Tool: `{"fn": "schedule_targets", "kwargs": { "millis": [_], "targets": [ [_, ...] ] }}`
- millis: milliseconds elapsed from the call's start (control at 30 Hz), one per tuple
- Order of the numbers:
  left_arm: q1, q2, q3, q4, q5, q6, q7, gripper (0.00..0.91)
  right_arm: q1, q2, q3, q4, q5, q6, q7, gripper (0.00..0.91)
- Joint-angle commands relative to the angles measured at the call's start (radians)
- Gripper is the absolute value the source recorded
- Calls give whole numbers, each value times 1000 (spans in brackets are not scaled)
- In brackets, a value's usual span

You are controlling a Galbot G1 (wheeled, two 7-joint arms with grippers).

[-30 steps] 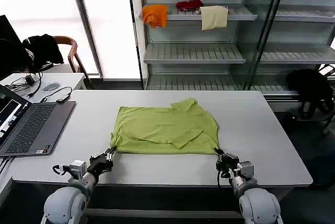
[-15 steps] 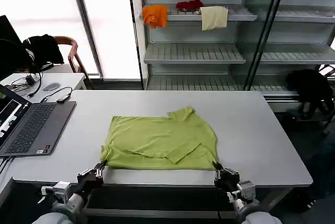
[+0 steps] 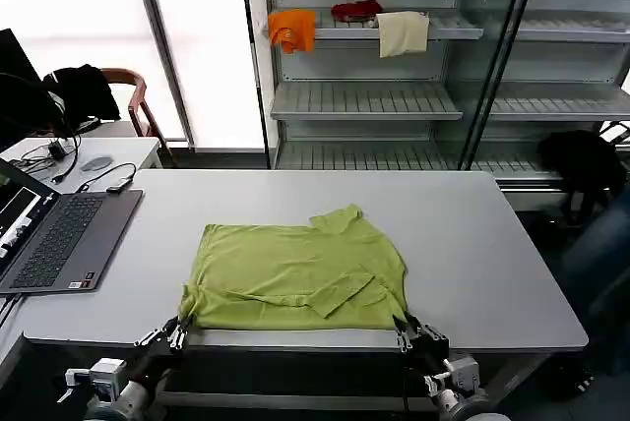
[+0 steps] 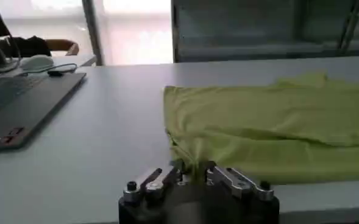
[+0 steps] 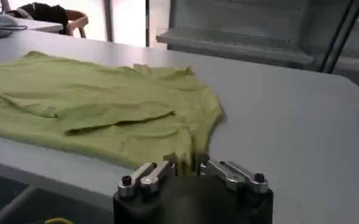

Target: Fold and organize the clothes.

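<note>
The lime-green T-shirt [image 3: 300, 276] lies flat on the grey table [image 3: 472, 244], roughly at its middle and drawn up to the near edge, with a sleeve folded over its front and its collar end pointing toward the far side. The left gripper [image 3: 174, 331] sits at the table's near edge on the robot's left, its fingers closed on the shirt's near left corner; in the left wrist view the cloth [image 4: 270, 131] bunches into a small pleat right where the left gripper [image 4: 192, 175] pinches it. The right gripper [image 3: 406, 332] holds the near right corner in the same way (the hem there puckers between the fingertips), and the right wrist view shows the shirt [image 5: 100, 109] spreading away from the right gripper [image 5: 188, 167] across the tabletop. Both corners sit just at or slightly over the table's edge. A laptop [image 3: 61, 239] lies open on the table's left side, well apart from the shirt. Behind the table stands a shelf unit [image 3: 394, 96] with orange, red and cream cloths on an upper shelf.
</note>
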Motion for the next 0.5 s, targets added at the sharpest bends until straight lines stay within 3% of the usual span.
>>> {"fn": "schedule_targets", "kwargs": {
  "millis": [33,267,500],
  "targets": [
    [-17,-4,-59,-13,3,-1,-11,907,-5,2,7,15,13,3,6,907],
    [-172,38,-87,37,-38,17,35,907,190,20,-8,-48,52,-8,18,907],
    [-369,120,16,182,-126,26,64,907,445,-8,-67,-222,155,-14,58,907]
  ]
}}
